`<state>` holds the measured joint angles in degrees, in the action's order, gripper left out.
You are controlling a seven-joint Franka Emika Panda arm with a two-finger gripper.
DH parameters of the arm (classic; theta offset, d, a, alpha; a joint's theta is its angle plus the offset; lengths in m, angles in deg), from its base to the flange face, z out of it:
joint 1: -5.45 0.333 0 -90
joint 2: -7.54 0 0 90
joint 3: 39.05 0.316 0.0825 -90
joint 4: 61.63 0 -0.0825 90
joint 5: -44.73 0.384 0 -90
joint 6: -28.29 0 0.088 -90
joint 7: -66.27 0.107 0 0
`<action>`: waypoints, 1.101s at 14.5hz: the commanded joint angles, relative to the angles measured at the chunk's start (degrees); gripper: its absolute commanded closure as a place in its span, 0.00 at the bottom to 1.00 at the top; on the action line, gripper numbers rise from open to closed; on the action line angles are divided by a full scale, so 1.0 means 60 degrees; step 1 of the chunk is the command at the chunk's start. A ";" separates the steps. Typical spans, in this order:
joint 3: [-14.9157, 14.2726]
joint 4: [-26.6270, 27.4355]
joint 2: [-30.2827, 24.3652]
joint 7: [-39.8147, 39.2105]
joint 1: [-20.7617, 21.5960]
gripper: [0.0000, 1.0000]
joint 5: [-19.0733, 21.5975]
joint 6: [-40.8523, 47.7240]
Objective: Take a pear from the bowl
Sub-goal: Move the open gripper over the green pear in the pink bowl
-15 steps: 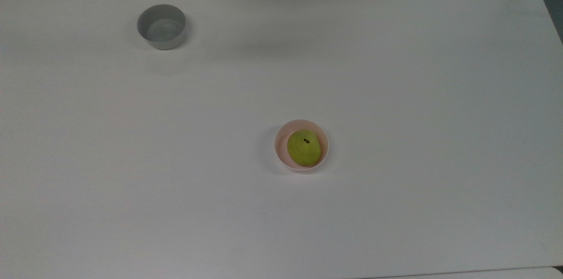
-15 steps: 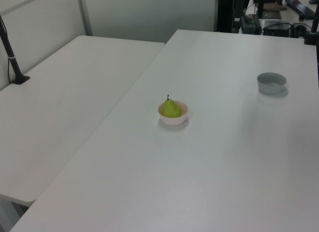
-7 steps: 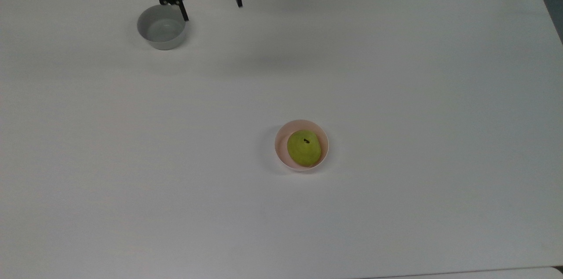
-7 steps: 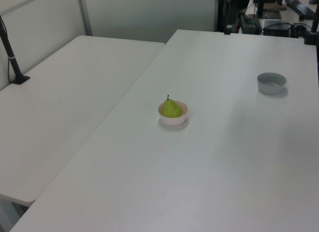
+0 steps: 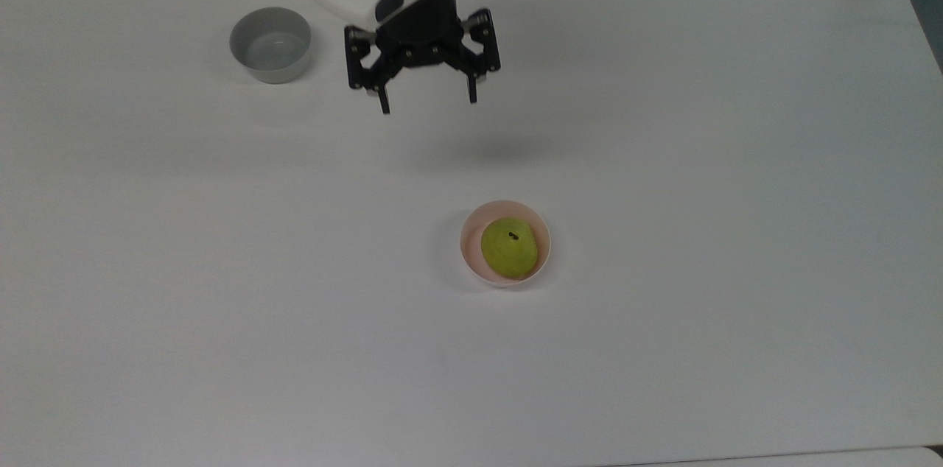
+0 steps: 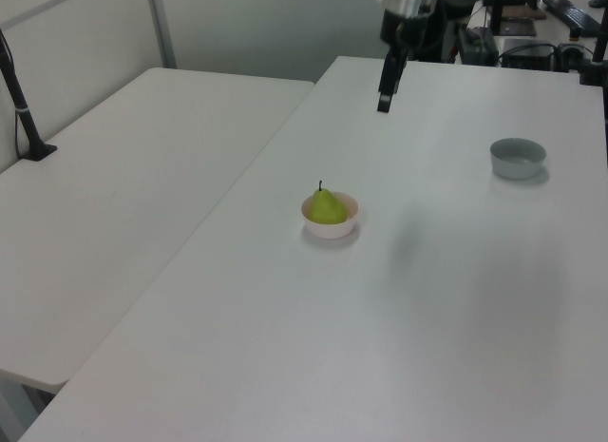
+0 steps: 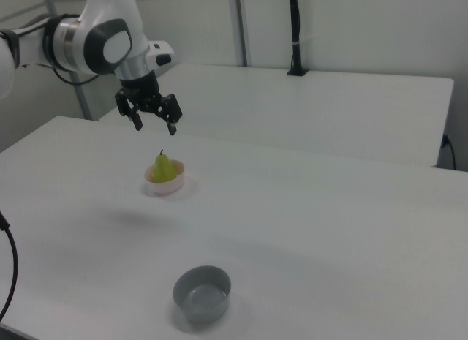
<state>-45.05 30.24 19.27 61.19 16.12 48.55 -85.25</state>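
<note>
the pear (image 5: 509, 247) sits upright in the pale pink bowl (image 5: 470, 250), stem up, near the middle of the white table (image 5: 663, 121). the gripper (image 5: 427, 104) hangs in the air well apart from the bowl, toward the top view's upper left of it, fingers spread wide and holding nothing. a grey bowl (image 5: 270, 44) stands farther off, beyond the gripper toward the top view's left.
</note>
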 commanded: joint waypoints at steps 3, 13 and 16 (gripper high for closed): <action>-0.0054 -0.0018 0.1032 0.0245 0.0594 0.00 -0.0124 -0.1479; -0.0054 -0.0032 0.2468 -0.0282 0.1108 0.00 -0.0974 -0.3048; -0.0025 -0.0033 0.2791 -0.0063 0.1211 0.00 -0.1003 -0.3517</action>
<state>-44.97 30.19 34.22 60.07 22.29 43.40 -103.23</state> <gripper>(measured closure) 0.000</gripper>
